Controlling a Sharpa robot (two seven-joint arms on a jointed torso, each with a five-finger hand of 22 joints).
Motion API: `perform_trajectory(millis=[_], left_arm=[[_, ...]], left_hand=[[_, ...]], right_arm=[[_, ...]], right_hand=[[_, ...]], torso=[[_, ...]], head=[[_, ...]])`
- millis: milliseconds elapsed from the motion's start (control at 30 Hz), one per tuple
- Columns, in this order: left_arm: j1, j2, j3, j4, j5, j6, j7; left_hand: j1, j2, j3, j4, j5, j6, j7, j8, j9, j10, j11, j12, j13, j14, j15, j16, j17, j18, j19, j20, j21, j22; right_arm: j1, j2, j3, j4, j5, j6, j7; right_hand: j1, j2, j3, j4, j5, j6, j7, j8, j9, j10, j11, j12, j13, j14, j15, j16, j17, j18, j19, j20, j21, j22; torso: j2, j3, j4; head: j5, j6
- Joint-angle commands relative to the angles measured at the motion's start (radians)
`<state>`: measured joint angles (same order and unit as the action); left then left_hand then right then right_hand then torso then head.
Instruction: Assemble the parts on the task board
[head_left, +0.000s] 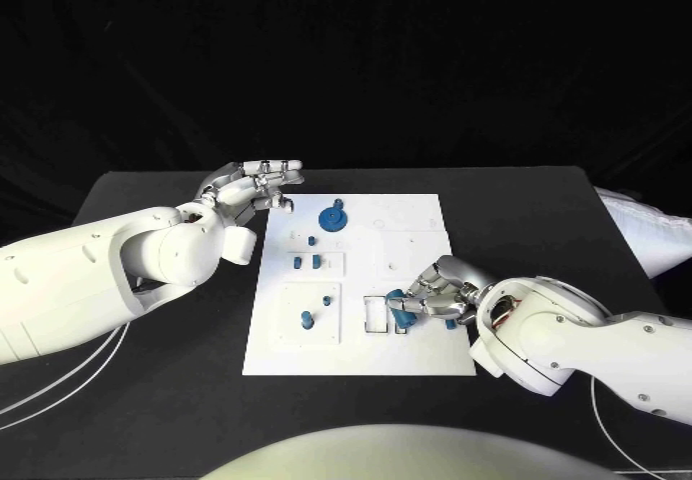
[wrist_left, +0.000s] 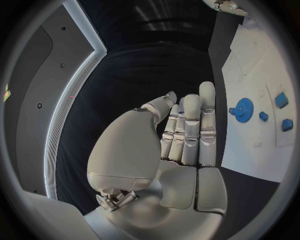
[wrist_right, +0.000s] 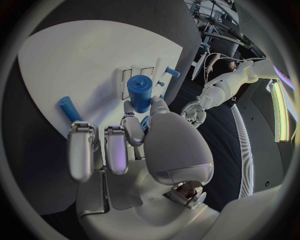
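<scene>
One blue cylinder (wrist_right: 139, 93) in right hand (wrist_right: 119, 145)

Table (head_left: 159, 420): black and matte, running under the whole scene.
Board (head_left: 418, 215): a white plate lying flat in the middle of the table, its long side running away from the robot.
Cables (head_left: 58, 385): thin white lines curving across the table's near left corner; another at the near right (head_left: 606, 420).
</scene>
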<state>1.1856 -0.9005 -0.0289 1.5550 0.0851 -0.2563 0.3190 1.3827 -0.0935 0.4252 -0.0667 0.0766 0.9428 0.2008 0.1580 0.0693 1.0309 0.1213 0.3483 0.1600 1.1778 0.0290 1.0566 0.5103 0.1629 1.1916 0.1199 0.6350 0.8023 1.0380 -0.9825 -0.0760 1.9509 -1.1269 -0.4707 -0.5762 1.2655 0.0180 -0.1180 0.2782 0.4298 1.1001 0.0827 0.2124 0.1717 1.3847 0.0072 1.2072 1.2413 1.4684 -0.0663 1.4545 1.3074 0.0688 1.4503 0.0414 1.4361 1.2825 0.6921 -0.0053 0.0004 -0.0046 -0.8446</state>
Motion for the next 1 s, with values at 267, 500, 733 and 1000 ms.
perform_trajectory(millis=[267, 500, 733, 1000], left_arm=[[0.0, 0.005, 0.001, 0.003, 0.002, 0.022, 0.005], [0.0, 0.005, 0.001, 0.003, 0.002, 0.022, 0.005], [0.0, 0.005, 0.001, 0.004, 0.002, 0.019, 0.007], [0.0, 0.005, 0.001, 0.004, 0.002, 0.019, 0.006]], left_hand=[[0.001, 0.003, -0.008, 0.0, 0.006, -0.009, 0.0, 0.004, 0.001, -0.008, -0.002, 0.007, 0.001, -0.006, 0.001, 0.006, -0.002, 0.019, -0.002, 0.006, -0.005, -0.001], [0.001, 0.003, -0.008, 0.0, 0.006, -0.009, 0.0, 0.004, 0.001, -0.008, -0.002, 0.007, 0.001, -0.006, 0.001, 0.006, -0.002, 0.019, -0.002, 0.006, -0.005, -0.001], [0.001, 0.003, -0.008, 0.0, 0.006, -0.009, 0.0, 0.004, 0.001, -0.008, -0.002, 0.007, 0.001, -0.006, 0.001, 0.006, -0.002, 0.019, -0.002, 0.006, -0.005, -0.001], [0.001, 0.003, -0.008, 0.0, 0.006, -0.009, 0.0, 0.004, 0.001, -0.008, -0.002, 0.007, 0.001, -0.006, 0.001, 0.006, -0.002, 0.019, -0.002, 0.006, -0.005, -0.001]], right_arm=[[0.0, 0.049, 0.0, -0.017, -0.055, 0.018, -0.005], [0.0, 0.061, 0.001, -0.026, -0.08, 0.043, -0.016], [0.0, 0.067, 0.001, -0.041, -0.114, 0.111, -0.027], [0.0, 0.071, 0.0, -0.041, -0.125, 0.157, -0.029]], right_hand=[[-0.009, -0.001, -0.012, 0.005, -0.004, 0.014, -0.008, 0.006, 0.014, 0.016, -0.012, -0.009, 0.0, 0.059, -0.007, 0.003, 0.001, -0.009, 0.003, -0.008, 0.003, 0.002], [-0.014, -0.004, -0.018, 0.006, -0.012, 0.013, -0.008, 0.006, 0.017, 0.015, -0.012, -0.013, -0.002, 0.059, -0.007, 0.002, 0.0, -0.009, 0.003, -0.008, 0.003, 0.002], [-0.039, -0.005, -0.047, 0.009, -0.074, 0.007, -0.008, 0.007, 0.027, 0.007, -0.01, -0.041, -0.017, 0.055, -0.006, -0.006, -0.015, -0.009, 0.002, -0.007, 0.001, 0.0], [-0.06, 0.002, -0.067, 0.01, -0.101, 0.005, -0.008, 0.008, 0.034, 0.005, -0.011, -0.053, -0.021, 0.055, -0.006, -0.007, -0.016, -0.009, 0.002, -0.007, 0.001, 0.002]], torso=[[-0.001, 0.0, 0.0001], [0.0, -0.0003, -0.0014], [0.0, 0.0001, -0.0008], [0.0, 0.0005, -0.0022]], head=[[0.002, -0.004], [0.005, -0.006], [0.007, -0.007], [0.01, -0.009]])
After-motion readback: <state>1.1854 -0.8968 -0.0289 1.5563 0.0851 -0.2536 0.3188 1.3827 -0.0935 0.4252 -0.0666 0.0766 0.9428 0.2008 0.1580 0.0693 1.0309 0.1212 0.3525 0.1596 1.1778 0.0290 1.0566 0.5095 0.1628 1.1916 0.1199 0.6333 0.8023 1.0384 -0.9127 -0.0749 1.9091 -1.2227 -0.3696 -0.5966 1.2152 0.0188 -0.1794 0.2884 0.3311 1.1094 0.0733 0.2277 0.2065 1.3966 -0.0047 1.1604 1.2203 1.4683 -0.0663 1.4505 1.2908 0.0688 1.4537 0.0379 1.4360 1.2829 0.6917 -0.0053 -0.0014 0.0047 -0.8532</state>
